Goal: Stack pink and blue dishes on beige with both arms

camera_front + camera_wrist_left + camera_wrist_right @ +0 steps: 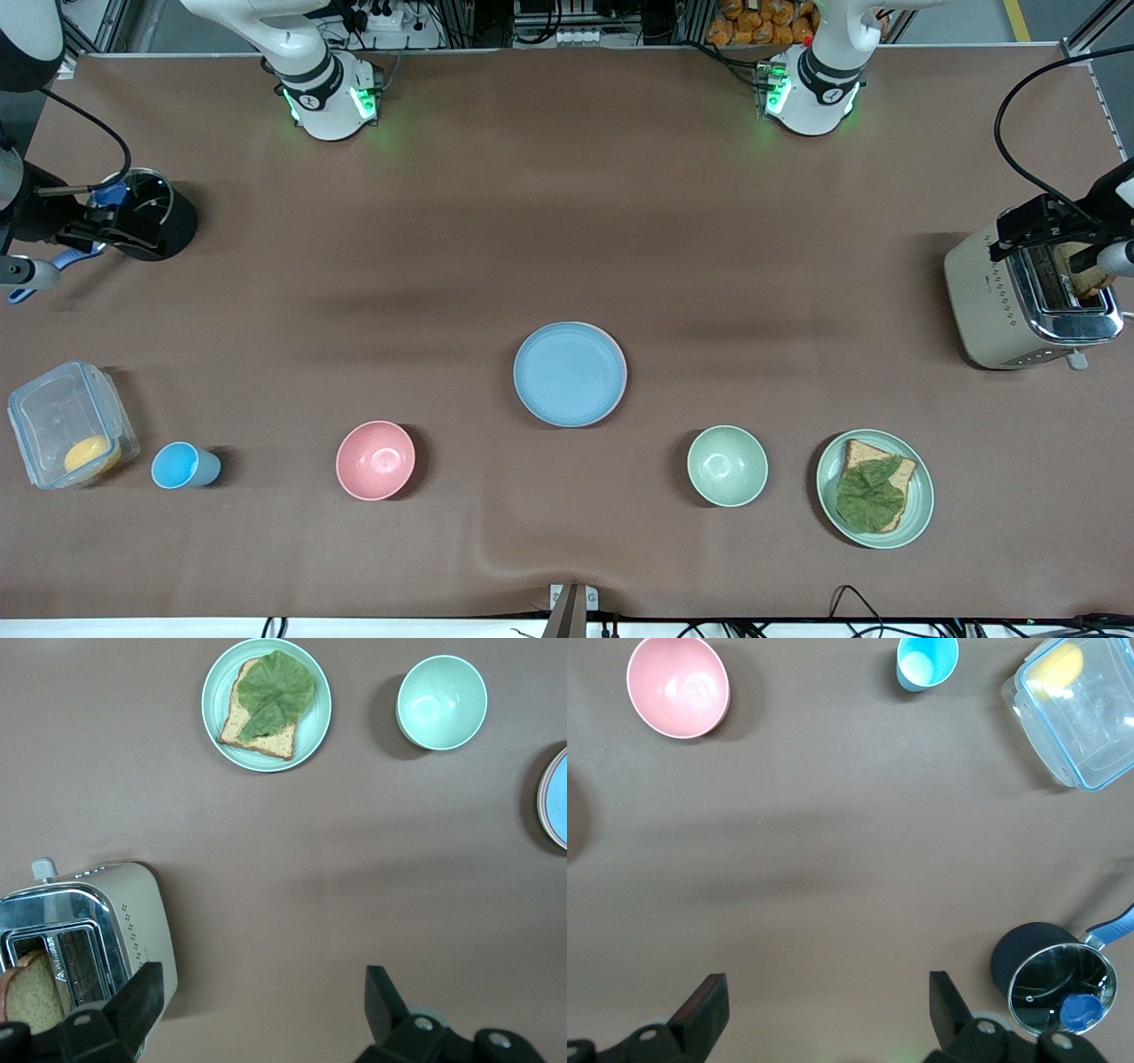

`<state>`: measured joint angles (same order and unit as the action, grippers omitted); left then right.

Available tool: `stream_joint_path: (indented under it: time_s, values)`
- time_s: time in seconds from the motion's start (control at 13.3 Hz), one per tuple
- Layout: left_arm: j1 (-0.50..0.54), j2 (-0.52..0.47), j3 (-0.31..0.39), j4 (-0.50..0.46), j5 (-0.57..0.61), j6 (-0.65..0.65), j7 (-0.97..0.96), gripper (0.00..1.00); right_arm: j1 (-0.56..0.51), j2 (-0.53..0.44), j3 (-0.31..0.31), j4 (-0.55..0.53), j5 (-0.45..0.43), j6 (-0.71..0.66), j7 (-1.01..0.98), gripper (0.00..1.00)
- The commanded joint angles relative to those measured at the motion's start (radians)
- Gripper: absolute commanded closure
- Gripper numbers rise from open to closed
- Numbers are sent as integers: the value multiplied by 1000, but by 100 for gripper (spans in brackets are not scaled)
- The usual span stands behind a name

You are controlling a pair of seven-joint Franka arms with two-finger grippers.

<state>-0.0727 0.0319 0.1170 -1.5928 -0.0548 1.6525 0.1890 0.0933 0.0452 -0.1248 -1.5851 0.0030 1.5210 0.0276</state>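
Note:
The blue dish point(570, 373) lies flat at the table's middle, on top of a stack. A thin pink rim point(625, 377) of the pink dish shows under its edge toward the left arm's end. The same stack just enters the left wrist view as the blue dish point(560, 802). The beige dish is hidden. My left gripper point(1032, 232) hangs open over the toaster point(992, 301), nothing between its fingers point(142, 992). My right gripper point(111, 226) hangs open over the black pot point(168, 221), holding nothing, its fingers point(709, 1001) wide apart.
Nearer the front camera stand a pink bowl point(376, 460), a small blue cup point(182, 465), a clear lidded box point(66, 425), a green bowl point(727, 465) and a green plate point(921, 496) with toast and a leaf. A bread slice sits in the toaster point(133, 921).

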Motion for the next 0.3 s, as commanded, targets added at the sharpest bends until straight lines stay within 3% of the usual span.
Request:
stream_joint_path:
  time_s: [0.0,0.23]
  values:
    - [4,0,-2,11,10,-14,-11,0,-23,-22,20,-16,-9,7,4,0]
    - [1,3,-2,13,12,-14,-14,0,-9,-16,20,-4,-9,7,46,0]
